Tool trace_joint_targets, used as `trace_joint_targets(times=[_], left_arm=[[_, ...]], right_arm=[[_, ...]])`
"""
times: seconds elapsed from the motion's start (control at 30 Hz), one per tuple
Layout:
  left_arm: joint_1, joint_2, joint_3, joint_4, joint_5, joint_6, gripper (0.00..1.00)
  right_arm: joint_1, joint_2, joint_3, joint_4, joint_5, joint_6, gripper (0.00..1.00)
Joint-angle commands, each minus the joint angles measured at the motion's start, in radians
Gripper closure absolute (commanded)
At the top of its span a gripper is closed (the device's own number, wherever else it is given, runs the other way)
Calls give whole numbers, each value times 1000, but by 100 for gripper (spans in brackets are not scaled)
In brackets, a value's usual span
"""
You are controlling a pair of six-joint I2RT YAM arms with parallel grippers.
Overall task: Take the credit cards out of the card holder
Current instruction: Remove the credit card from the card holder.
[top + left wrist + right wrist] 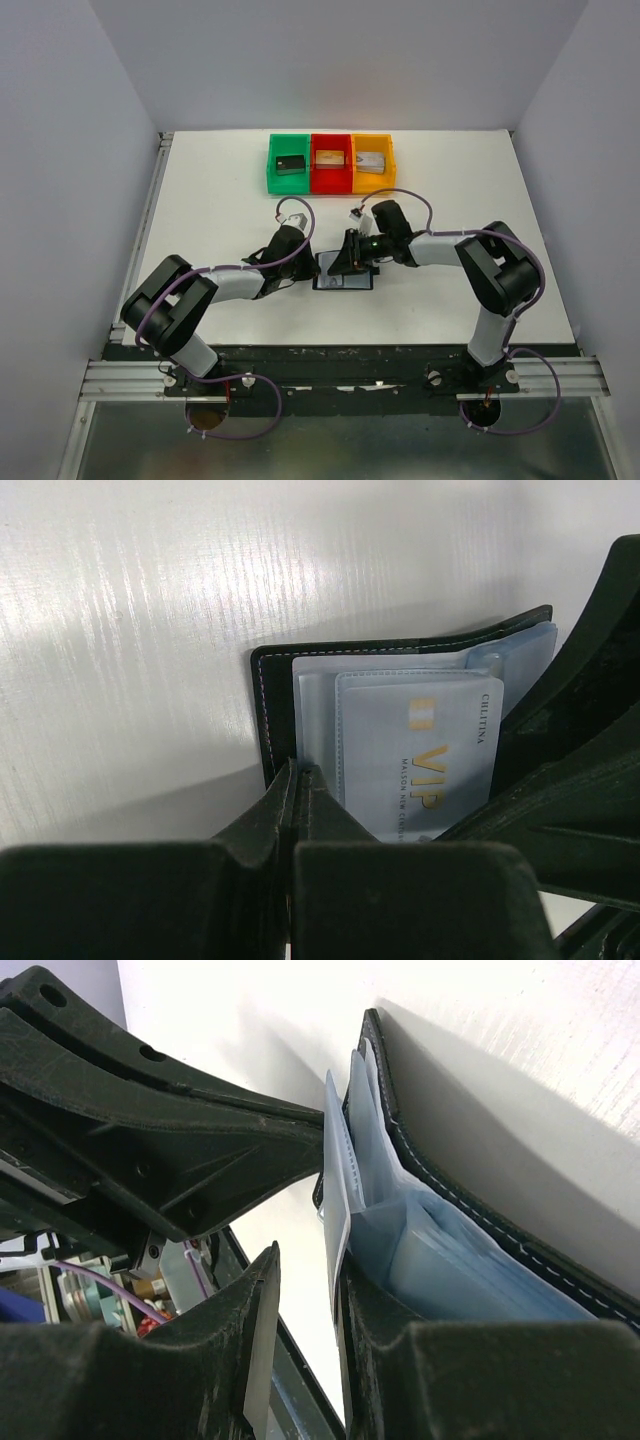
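The black card holder lies open on the white table between both arms. In the left wrist view its black cover holds blue-grey clear sleeves, and a pale silver-grey credit card printed "VIP" sits in one of them. My left gripper is shut on the holder's left edge; it also shows in the top view. My right gripper is open at the holder, with a pale card or sleeve edge standing between its fingers against the right one. In the top view the right gripper is over the holder. The other cards are hidden.
Green, red and yellow bins stand in a row at the back, each holding a small block. The two grippers are very close together; the left one fills the upper left of the right wrist view.
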Motion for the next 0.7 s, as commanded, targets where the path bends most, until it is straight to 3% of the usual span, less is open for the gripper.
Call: trace_joint_targets(times=[0.0, 0.67], left_arm=[[-1, 36, -22, -71, 17, -3, 100], [2, 43, -24, -96, -4, -16, 100]], right_arm=[[-6, -43, -12, -28, 6, -26, 65], [-33, -87, -50, -38, 13, -35, 66]])
